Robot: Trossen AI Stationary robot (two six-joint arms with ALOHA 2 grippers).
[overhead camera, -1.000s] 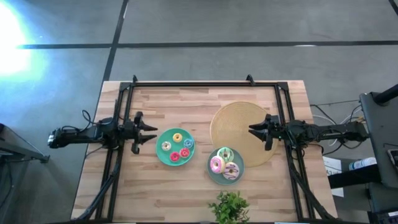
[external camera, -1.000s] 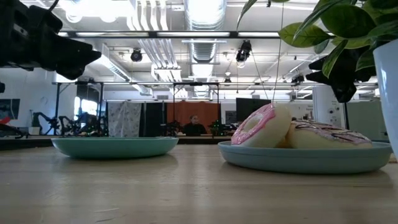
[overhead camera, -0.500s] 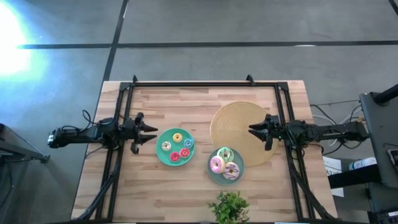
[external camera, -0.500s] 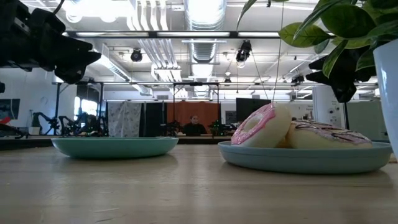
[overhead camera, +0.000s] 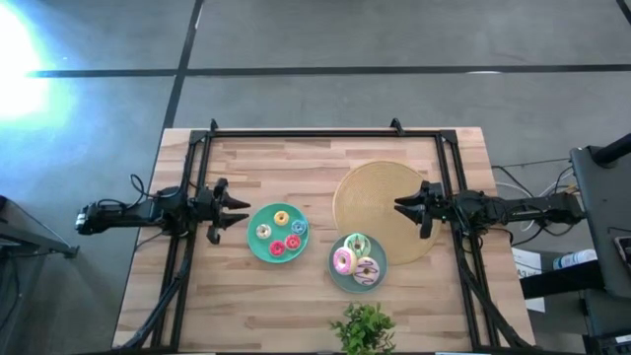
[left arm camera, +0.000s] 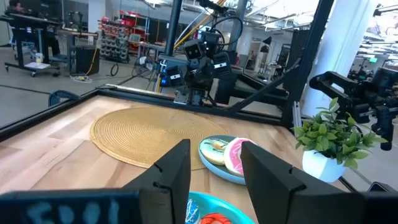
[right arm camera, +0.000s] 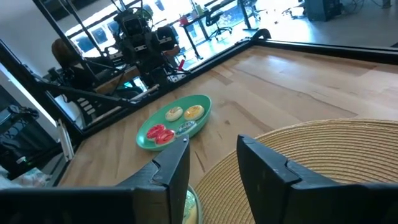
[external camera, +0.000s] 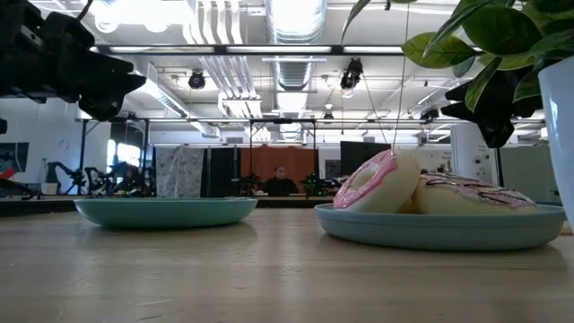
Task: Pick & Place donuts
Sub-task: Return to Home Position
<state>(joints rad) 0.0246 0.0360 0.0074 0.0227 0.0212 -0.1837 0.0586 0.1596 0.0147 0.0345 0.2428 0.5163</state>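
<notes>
Three larger donuts, pink (overhead camera: 344,260), green (overhead camera: 356,244) and white-purple (overhead camera: 366,270), lie on a teal plate (overhead camera: 335,277) near the table's front. Several tiny donuts (overhead camera: 279,235) lie on a second teal plate (overhead camera: 254,247) to its left. My left gripper (overhead camera: 237,215) is open and empty, above the table just left of the tiny-donut plate. My right gripper (overhead camera: 402,208) is open and empty over the tan woven mat (overhead camera: 375,197). In the low view the pink donut (external camera: 372,182) leans on the white-purple one (external camera: 471,195).
A potted green plant (overhead camera: 365,327) stands at the table's near edge, close to the large-donut plate. A black frame (overhead camera: 306,132) runs along the table's far and side edges. Bare wood lies at the far left and near left.
</notes>
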